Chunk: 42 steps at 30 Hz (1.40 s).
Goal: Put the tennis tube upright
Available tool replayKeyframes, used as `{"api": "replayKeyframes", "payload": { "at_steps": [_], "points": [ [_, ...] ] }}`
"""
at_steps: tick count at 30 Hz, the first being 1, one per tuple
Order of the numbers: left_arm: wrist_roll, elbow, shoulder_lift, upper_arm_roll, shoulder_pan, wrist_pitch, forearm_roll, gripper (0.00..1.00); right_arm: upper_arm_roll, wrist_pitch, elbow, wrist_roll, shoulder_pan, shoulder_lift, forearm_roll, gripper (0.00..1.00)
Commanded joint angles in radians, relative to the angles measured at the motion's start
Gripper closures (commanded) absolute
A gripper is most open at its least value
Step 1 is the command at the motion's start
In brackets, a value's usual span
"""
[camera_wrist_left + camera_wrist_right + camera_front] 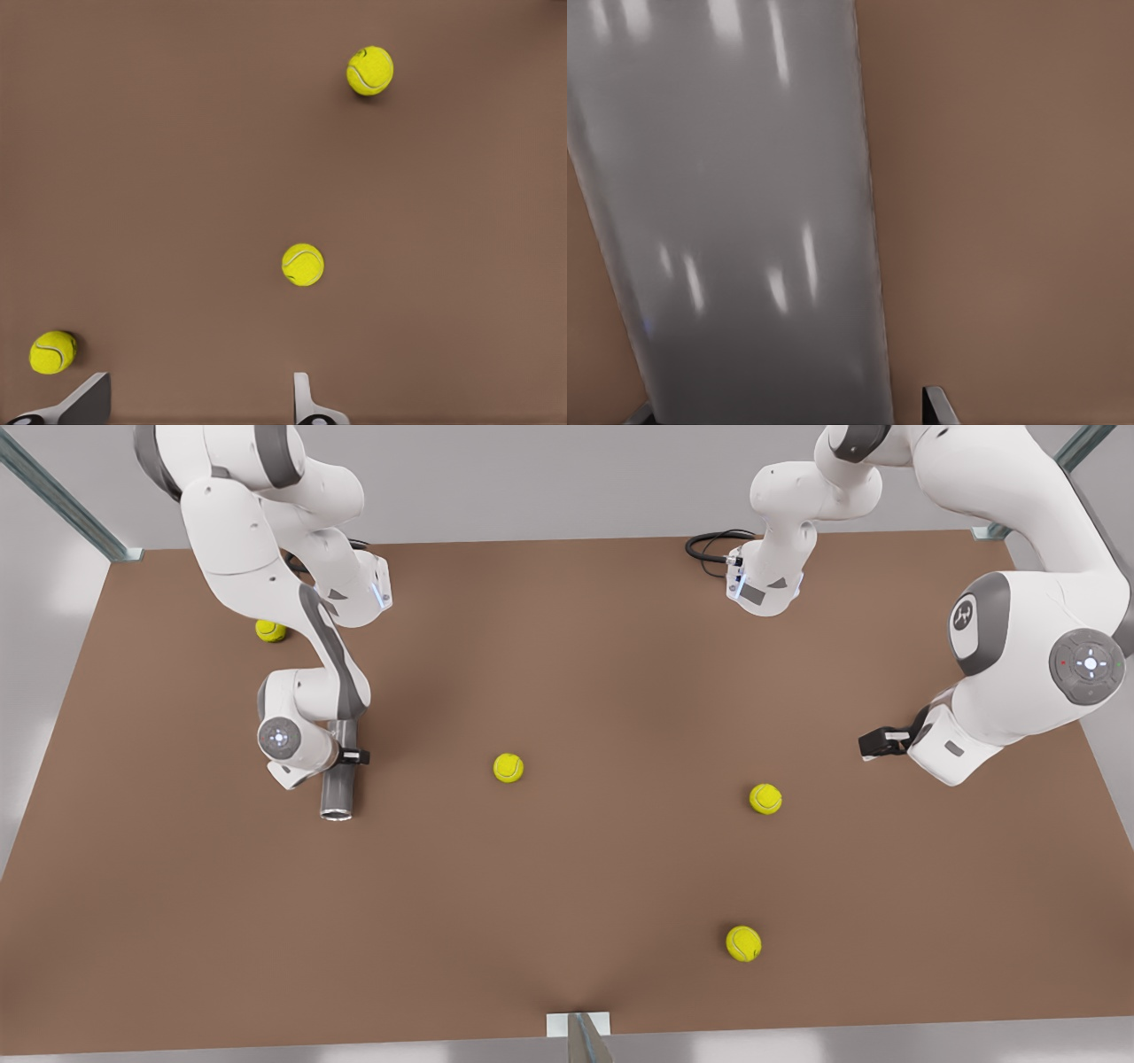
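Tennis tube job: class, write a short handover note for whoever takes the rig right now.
Right gripper: open, straddling the tube, a gap showing beside one finger.
Left gripper: open, waiting over bare table at the front view's right.
Tube: lying flat on the table, open end toward the front camera.
Done: right arm at the tube.
Left: close on it, lift, tip it upright, release.
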Motion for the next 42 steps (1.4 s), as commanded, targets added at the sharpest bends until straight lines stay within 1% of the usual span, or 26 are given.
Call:
{"api": "replayKeyframes", "payload": {
  "at_steps": [1, 12, 13, 15, 17, 18, 19, 22, 25, 27, 28, 31, 32, 34, 36, 37, 40, 42],
  "points": [
    [0.0, 0.0, -0.001, 0.0, 0.0, 0.001, 0.0, 0.0, 0.0, -0.003, 0.002, -0.002, 0.0, 0.007, 0.001, 0.0],
    [-0.001, 0.001, -0.001, 0.0, 0.0, -0.001, 0.0, 0.0, 0.001, -0.014, 0.022, -0.002, 0.003, 0.028, 0.001, 0.0],
    [-0.001, 0.001, -0.001, 0.0, 0.0, -0.001, 0.0, 0.0, 0.001, -0.023, 0.027, -0.002, 0.003, 0.026, 0.001, 0.05],
    [-0.001, 0.001, -0.003, 0.0, 0.0, -0.002, 0.0, 0.0, 0.001, -0.037, 0.033, -0.002, 0.012, 0.03, 0.001, 0.1],
    [-0.001, 0.001, -0.003, 0.0, 0.0, -0.002, 0.0, 0.0, 0.001, -0.038, 0.036, -0.004, 0.012, 0.03, 0.001, 0.2],
    [-0.001, 0.001, -0.003, 0.0, 0.0, -0.002, 0.0, 0.0, 0.001, -0.047, 0.038, -0.004, 0.012, 0.03, 0.001, 0.2],
    [-0.001, 0.001, -0.003, 0.0, 0.0, -0.002, 0.0, 0.0, 0.001, -0.05, 0.042, -0.004, 0.011, 0.03, 0.001, 0.25],
    [-0.003, 0.001, -0.004, 0.0, -0.002, -0.002, 0.0, 0.0, 0.001, -0.05, 0.042, -0.005, 0.008, 0.03, 0.001, 0.25],
    [-0.003, 0.001, -0.006, 0.0, -0.002, -0.002, 0.0, 0.0, 0.001, -0.093, 0.058, -0.016, 0.005, 0.022, 0.001, 0.25],
    [-0.001, 0.001, -0.006, 0.0, -0.002, -0.002, -0.002, 0.0, 0.001, -0.095, 0.059, -0.018, 0.005, 0.022, 0.001, 0.31],
    [-0.003, 0.001, -0.007, 0.0, -0.002, -0.002, -0.002, 0.0, 0.001, -0.102, 0.062, -0.018, 0.005, 0.022, 0.001, 0.31],
    [-0.003, 0.003, -0.009, 0.0, -0.002, -0.002, -0.002, 0.0, 0.001, -0.207, 0.134, -0.084, 0.003, 0.014, -0.001, 0.31],
    [-0.015, 0.003, -0.01, 0.0, -0.002, -0.002, -0.003, 0.0, 0.003, -0.208, 0.147, -0.104, 0.005, 0.008, -0.002, 0.31],
    [-0.018, 0.003, -0.012, 0.0, -0.002, -0.002, -0.003, 0.0, 0.012, -0.305, 0.205, -0.154, 0.009, -0.007, -0.007, 0.31],
    [-0.02, 0.003, -0.012, 0.0, -0.002, -0.002, -0.003, 0.0, 0.057, -0.371, 0.271, -0.22, 0.014, -0.018, -0.011, 0.31],
    [-0.021, 0.004, -0.012, 0.0, -0.002, -0.002, -0.003, 0.0, 0.089, -0.374, 0.301, -0.24, 0.017, -0.021, -0.013, 0.31],
    [-0.027, 0.006, -0.012, 0.0, -0.002, -0.002, -0.005, 0.0, 0.1, -0.374, 0.446, -0.263, 0.198, -0.007, -0.019, 0.31],
    [-0.043, 0.008, -0.012, 0.0, -0.002, -0.002, -0.008, 0.0, 0.1, -0.374, 0.542, -0.298, 0.31, 0.032, -0.017, 0.31]
  ]
}}
